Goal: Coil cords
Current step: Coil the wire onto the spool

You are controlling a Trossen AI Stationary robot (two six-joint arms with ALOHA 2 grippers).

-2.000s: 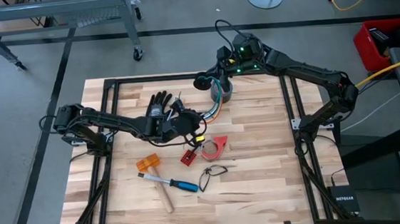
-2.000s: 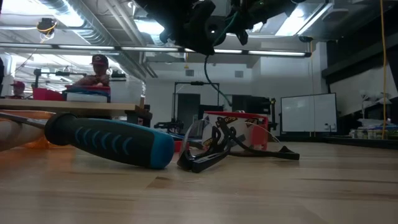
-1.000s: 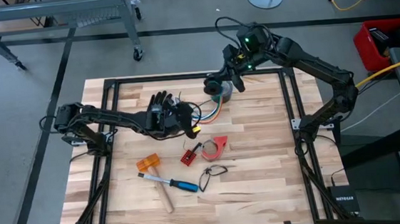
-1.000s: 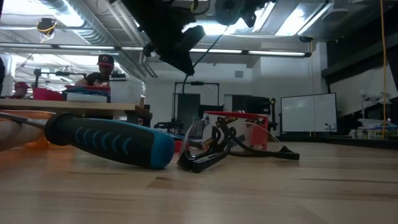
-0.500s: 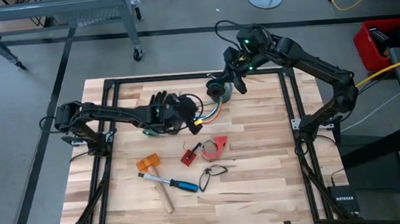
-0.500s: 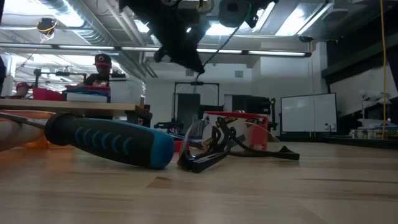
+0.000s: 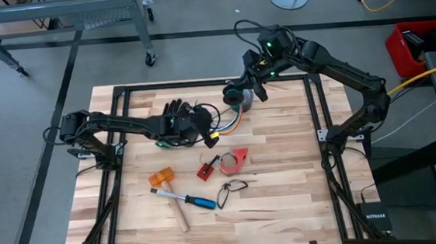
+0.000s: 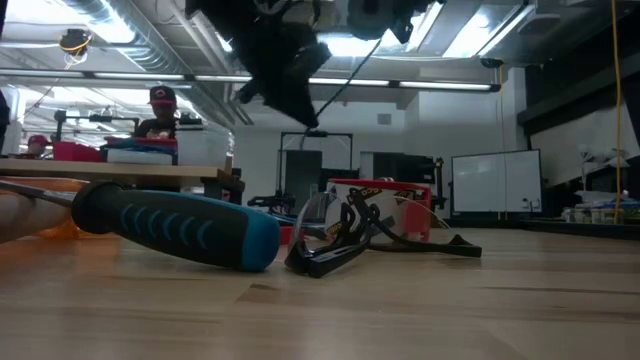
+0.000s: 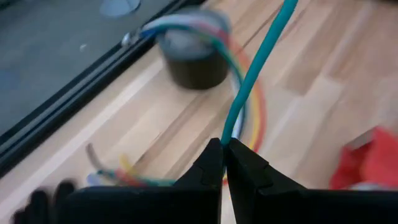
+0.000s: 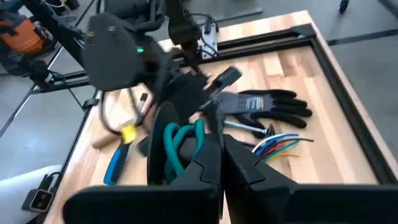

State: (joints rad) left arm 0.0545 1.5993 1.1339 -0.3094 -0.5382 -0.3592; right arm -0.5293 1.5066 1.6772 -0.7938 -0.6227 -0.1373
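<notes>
The loose bundle of thin multicoloured cords (image 7: 230, 121) curves in an arc near the tabletop's far edge, uncoiled.

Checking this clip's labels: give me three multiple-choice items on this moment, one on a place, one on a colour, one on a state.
1. Where does the glove lie?
A. beside the left gripper
B. on the floor
C. in a bin

2. What colour is the screwdriver grip?
A. red
B. blue
C. white

3. How are the left gripper's fingers?
A. wide open
B. shut on nothing
C. shut on a teal wire

Answers:
1 A: the high view shows the glove next to that gripper.
2 B: the grip end is blue.
3 C: the left wrist view shows the wire pinched between them.
</notes>
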